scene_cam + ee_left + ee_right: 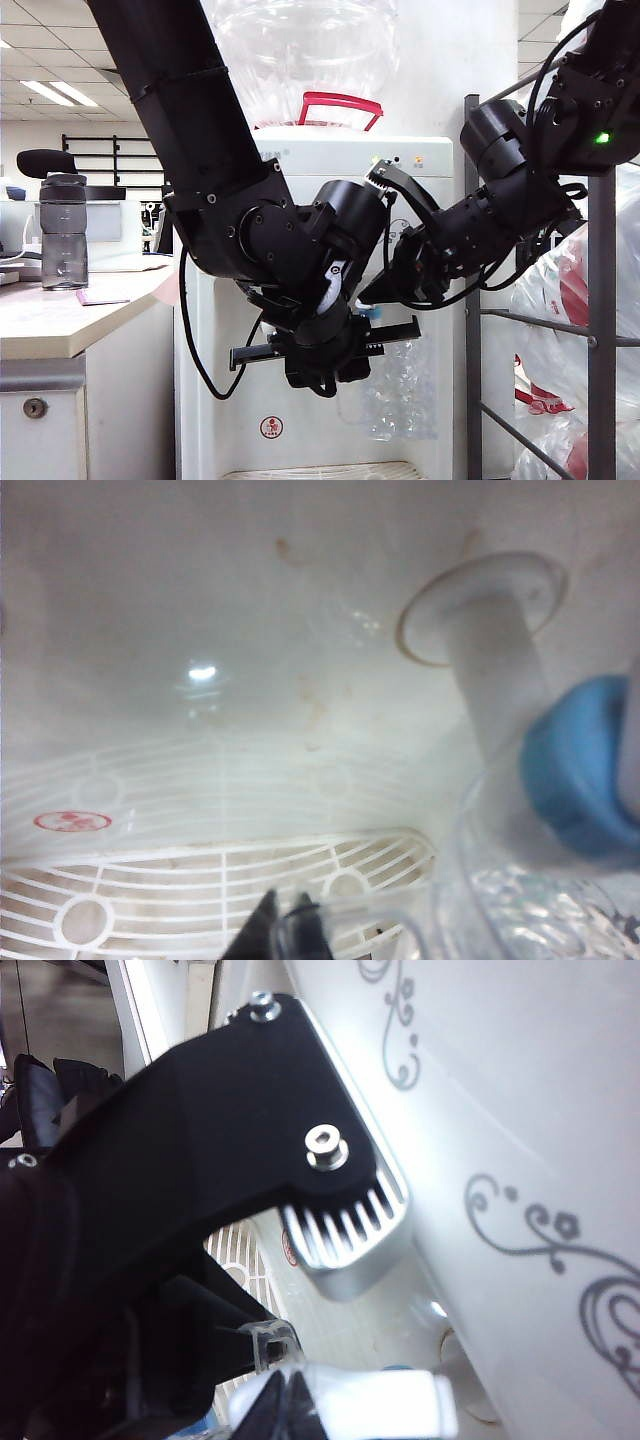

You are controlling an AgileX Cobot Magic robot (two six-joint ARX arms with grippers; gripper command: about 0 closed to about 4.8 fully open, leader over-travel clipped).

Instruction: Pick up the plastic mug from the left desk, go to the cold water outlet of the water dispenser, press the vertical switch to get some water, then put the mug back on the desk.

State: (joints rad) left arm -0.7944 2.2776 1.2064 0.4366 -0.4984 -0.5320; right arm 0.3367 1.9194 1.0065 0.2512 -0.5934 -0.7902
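At the water dispenser [340, 200], the left gripper [285, 925] clenches the plastic mug [530, 900] beneath the cold water outlet [580, 770]; the right gripper [290, 1400], jaws together, meets the vertical switch [370, 1405].

Office: ceiling light panels [45, 92], desk chair [45, 162], water dispenser [350, 160] beside the left desk [60, 320]
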